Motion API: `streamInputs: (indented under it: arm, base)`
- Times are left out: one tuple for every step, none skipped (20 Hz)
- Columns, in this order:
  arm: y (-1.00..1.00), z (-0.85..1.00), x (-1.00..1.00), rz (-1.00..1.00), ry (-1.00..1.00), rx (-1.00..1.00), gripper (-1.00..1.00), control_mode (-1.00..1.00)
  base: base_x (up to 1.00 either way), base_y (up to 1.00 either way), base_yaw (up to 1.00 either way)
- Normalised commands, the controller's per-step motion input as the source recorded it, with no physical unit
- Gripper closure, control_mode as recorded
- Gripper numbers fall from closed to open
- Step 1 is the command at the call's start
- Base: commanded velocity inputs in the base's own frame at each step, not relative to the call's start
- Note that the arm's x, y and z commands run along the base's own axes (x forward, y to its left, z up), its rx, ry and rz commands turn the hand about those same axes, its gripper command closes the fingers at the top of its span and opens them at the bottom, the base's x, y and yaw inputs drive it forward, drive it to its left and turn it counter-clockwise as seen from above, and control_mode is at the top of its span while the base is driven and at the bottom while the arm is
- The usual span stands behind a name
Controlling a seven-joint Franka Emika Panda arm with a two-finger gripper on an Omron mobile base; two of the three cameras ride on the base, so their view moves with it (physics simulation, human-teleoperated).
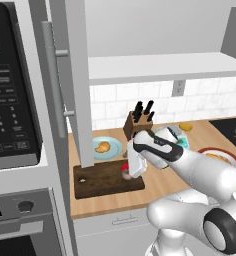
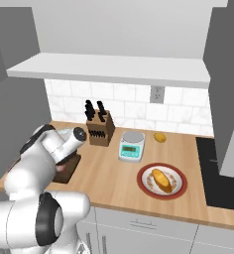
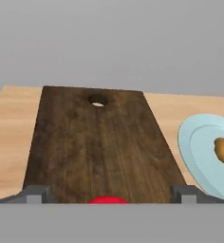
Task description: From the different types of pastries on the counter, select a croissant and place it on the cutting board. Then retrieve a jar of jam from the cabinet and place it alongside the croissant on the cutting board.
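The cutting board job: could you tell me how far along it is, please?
Done: the cabinet door is open and the jar of jam sits on the cutting board. In hand: the tool straddles it, fingers wide. Left: the croissant lies on the blue plate, off the board.

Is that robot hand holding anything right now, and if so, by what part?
It seems not: the jar of jam sits on the cutting board, its red lid between the spread fingertips of the gripper.

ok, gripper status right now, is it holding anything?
Gripper: jaws spread wide, open, low over the cutting board; the jar of jam sits between them, not gripped.
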Motion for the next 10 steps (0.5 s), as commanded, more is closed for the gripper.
streamInputs:
  arm:
    - [0.24,0.86,-0.04,-0.11,0.28,0.0,-1.0,-1.0]
    - [0.2,0.93,0.0,-0.11,0.26,0.0,-1.0,-1.0]
    - [0.14,1.0,0.0,-0.16,0.27,-0.01,-1.0,-1.0]
    - [0.13,0.87,0.0,-0.18,0.24,-0.07,-1.0,-1.0]
    - [0.0,0.75,0.0,-0.24,0.24,-0.09,-1.0,-1.0]
    - [0.0,0.59,0.0,-0.35,0.24,-0.13,-1.0,-1.0]
    - [0.0,0.49,0.0,-0.42,0.23,-0.15,-1.0,-1.0]
    - [0.04,0.37,0.0,-0.47,0.2,-0.18,-1.0,-1.0]
    - [0.04,0.26,0.0,-0.5,0.18,-0.22,-1.0,-1.0]
    - [0.06,0.21,-0.05,-0.51,0.17,-0.24,-1.0,-1.0]
  base:
    - [0.0,0.0,0.0]
    - [0.0,0.0,0.0]
    - [0.0,0.0,0.0]
    - [0.0,0.0,0.0]
    - [0.0,0.0,0.0]
    - [0.0,0.0,0.0]
    - [0.0,0.0,0.0]
    - [0.0,0.0,0.0]
    - [0.0,0.0,0.0]
    - [0.0,0.0,0.0]
